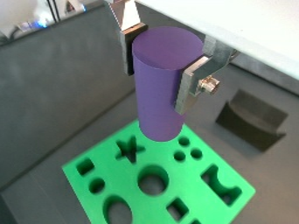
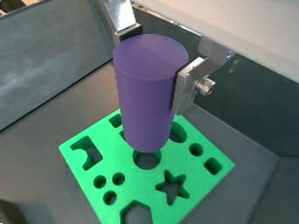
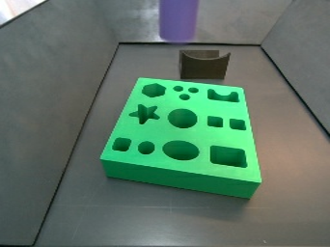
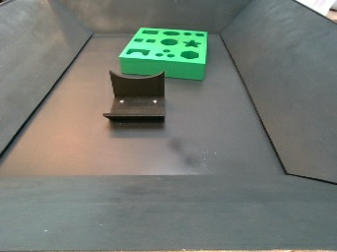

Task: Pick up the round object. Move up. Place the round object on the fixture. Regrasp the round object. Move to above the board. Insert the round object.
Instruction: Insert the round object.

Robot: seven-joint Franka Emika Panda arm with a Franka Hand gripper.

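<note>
The smooth purple cylinder peg (image 1: 159, 83) hangs upright, well above the bright green square board (image 1: 158, 179) with its star, hexagon, round, oval and square cut-outs, all of them empty. The gripper (image 1: 163, 63) hovers over the board, and its flat silver fingers (image 1: 194, 80) are clamped on the peg's sides near the top. The dark grey fixture (image 3: 203, 64) with its curved notch stands bare on the dark floor just beyond the board. In a side view only the peg's lower end (image 3: 179, 19) shows, cut off by the frame.

gripper (image 1: 163, 58) raised, fingers (image 1: 193, 79) clamped shut
</note>
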